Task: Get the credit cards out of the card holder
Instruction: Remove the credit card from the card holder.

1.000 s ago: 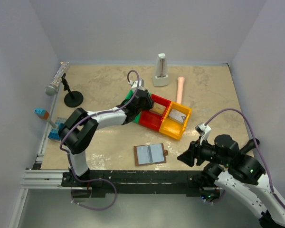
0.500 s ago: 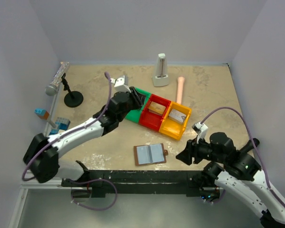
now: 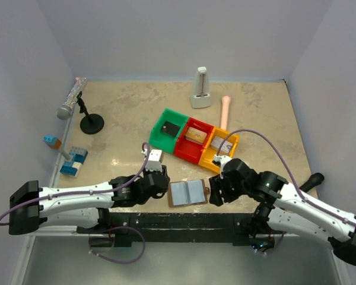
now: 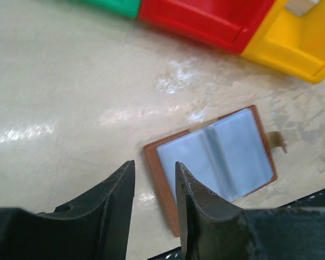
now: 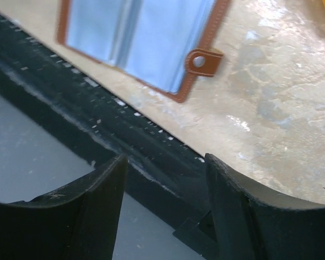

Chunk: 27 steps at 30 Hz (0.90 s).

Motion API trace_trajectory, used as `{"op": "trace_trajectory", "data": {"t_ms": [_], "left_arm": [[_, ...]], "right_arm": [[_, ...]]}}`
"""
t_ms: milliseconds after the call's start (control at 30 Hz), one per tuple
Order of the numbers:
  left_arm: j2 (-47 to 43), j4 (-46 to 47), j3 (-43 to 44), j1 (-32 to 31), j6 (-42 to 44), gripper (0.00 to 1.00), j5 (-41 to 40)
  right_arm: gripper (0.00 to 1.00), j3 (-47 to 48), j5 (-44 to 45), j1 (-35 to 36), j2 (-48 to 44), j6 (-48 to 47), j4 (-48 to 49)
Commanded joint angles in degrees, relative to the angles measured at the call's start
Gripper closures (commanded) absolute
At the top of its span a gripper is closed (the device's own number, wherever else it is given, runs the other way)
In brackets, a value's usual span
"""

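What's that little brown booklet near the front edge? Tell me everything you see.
It is a card holder, a small bifold lying open and flat on the table near its front edge. Brown leather-like border, two pale grey-blue inner panels, a small brown snap tab on one side. Nothing appears to touch it.

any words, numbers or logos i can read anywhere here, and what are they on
No text can be read in any view.
The card holder shows plain grey-blue panels and a brown snap tab, with no print.
The items in the green bin, red bin and yellow bin are too small to show any print.
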Motion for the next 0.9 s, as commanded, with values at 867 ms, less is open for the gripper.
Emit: {"op": "trace_trajectory", "data": {"t_ms": [867], "left_arm": [[-36.42,-7.98,-21.49,-0.54,-15.57,0.50,5.84]], "right_arm": [[0.30,13.96,19.61,3.35,35.80,7.36,3.94]]}}
